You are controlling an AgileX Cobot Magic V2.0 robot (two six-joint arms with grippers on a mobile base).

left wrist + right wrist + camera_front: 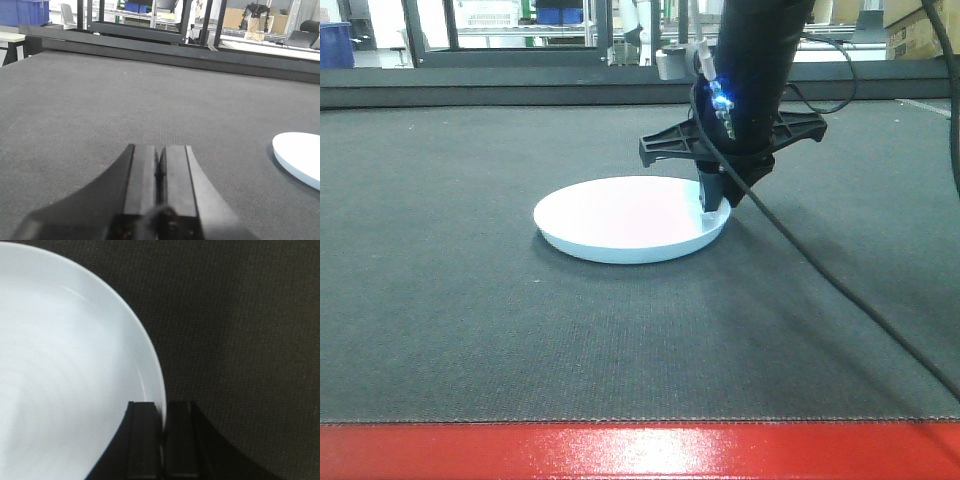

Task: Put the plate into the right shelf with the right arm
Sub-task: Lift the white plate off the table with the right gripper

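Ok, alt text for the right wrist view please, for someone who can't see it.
The right gripper, at the bottom of the frame, pinches the rim of a white plate, one finger inside the rim and one outside. The plate fills the left of the frame and lies on a dark grey table top.

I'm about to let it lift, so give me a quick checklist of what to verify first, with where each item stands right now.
1. Right gripper fingers closed on the plate rim: ok, one finger on each side.
2. Plate lying flat on the table: ok.
3. Left gripper away from the plate: ok, shut and apart from it.
4. Cable off the plate: ok, it trails to the right of it.
5. Right shelf free to receive it: cannot tell, not shown clearly.
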